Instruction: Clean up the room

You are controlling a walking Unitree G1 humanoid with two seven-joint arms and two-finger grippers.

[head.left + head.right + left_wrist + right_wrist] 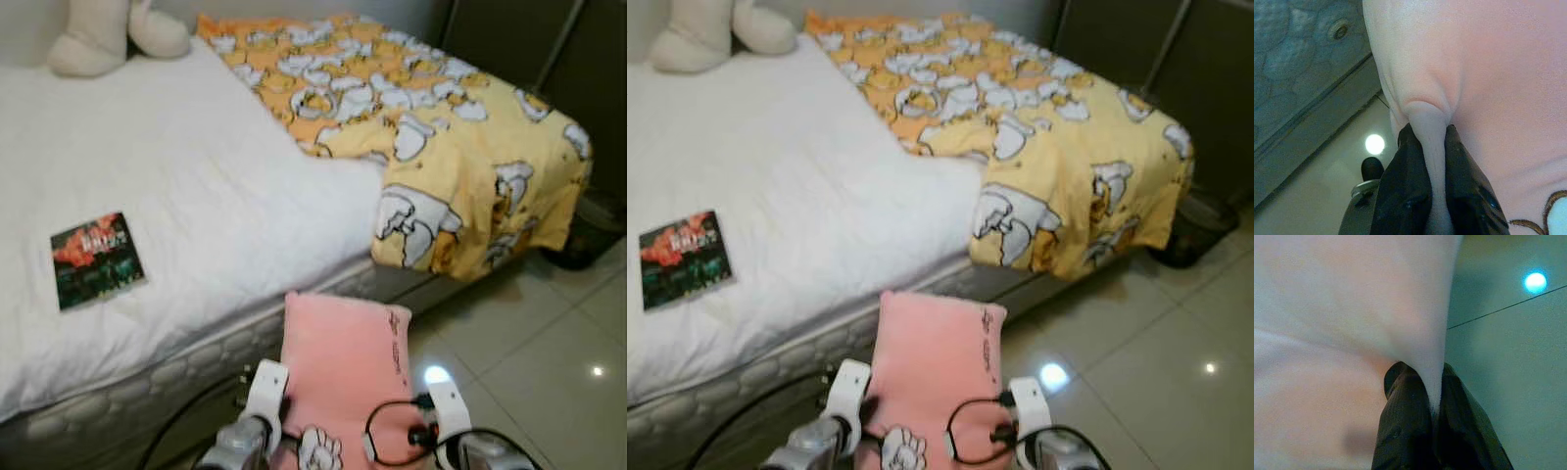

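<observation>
A pink pillow (343, 367) hangs in front of me above the floor, just before the bed's side. My left gripper (1429, 134) is shut on a fold of its left edge. Pinched between the fingers of my right gripper (1435, 382) is the pillow's right edge. Both wrists (263, 397) sit at the bottom of the head views, one on each side of the pillow (931, 372). A small book (96, 260) with a dark red and green cover lies flat on the white sheet at the left.
The bed (186, 196) has a white sheet, and a yellow cartoon blanket (431, 127) drapes over its far right corner. A cream plush toy (103, 34) rests at the head. A dark basket (1190, 230) stands on the glossy tile floor (549, 362) at the right.
</observation>
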